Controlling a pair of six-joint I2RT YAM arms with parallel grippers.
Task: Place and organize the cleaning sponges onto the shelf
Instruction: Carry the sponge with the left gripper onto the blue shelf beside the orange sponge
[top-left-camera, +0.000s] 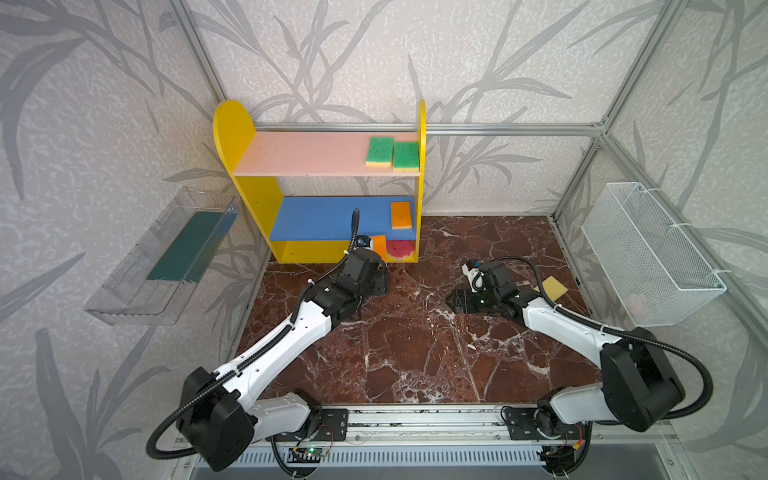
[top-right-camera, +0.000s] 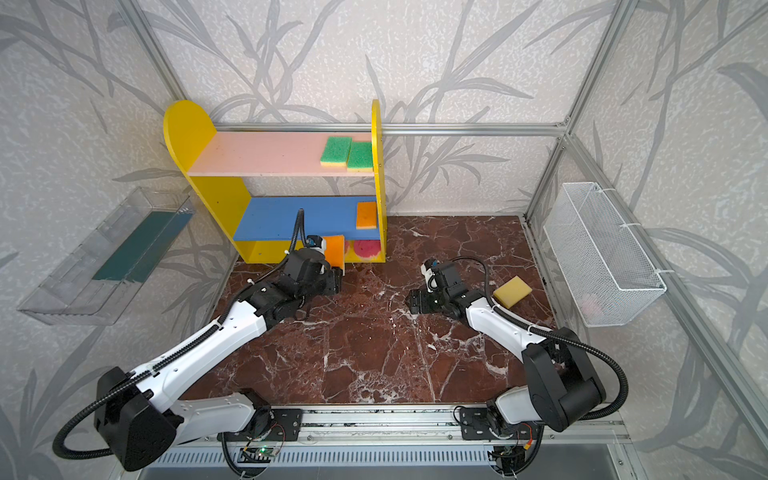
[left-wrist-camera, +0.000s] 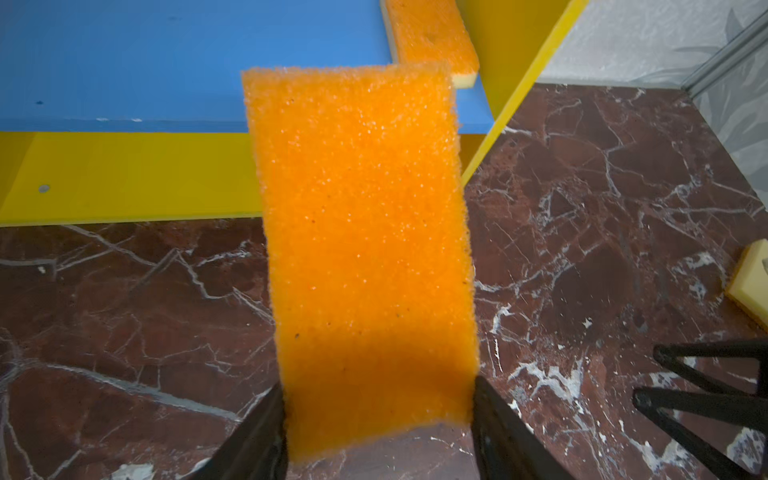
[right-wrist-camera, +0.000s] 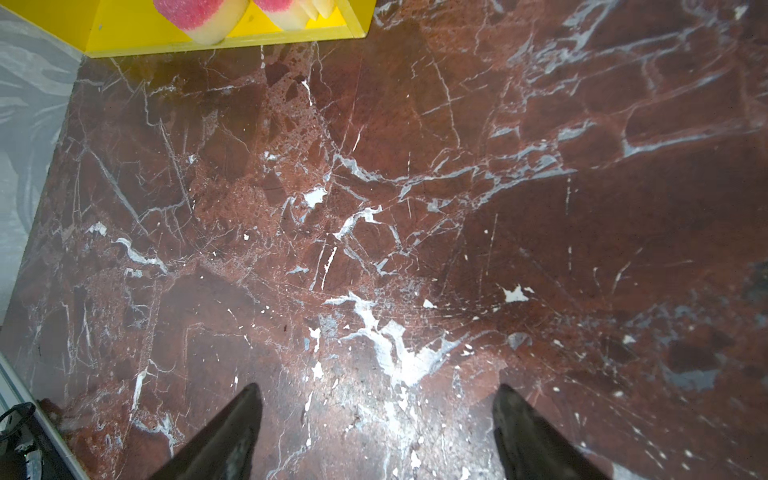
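The orange-faced sponge (left-wrist-camera: 365, 257) sits between the left gripper (left-wrist-camera: 378, 415) fingers, which pinch its two long edges near one end. Only the left wrist view shows this grip. In both top views the wrist hides most of the sponge, leaving an upright orange slab (top-right-camera: 335, 249) just in front of the shelf (top-left-camera: 245, 195), near the right end of its blue board (top-left-camera: 316, 216).

A second orange sponge (top-left-camera: 401, 215) lies flat at that end of the blue board. Two green sponges (top-left-camera: 380, 151) lie side by side on the pink board above.

The right wrist view alone makes out two pink sponges (right-wrist-camera: 199, 12) on the yellow base.

The right gripper (right-wrist-camera: 378, 415) has its jaws spread wide over bare marble table (top-left-camera: 415, 353), holding nothing. A yellow sponge (top-right-camera: 512, 291) lies behind that arm.
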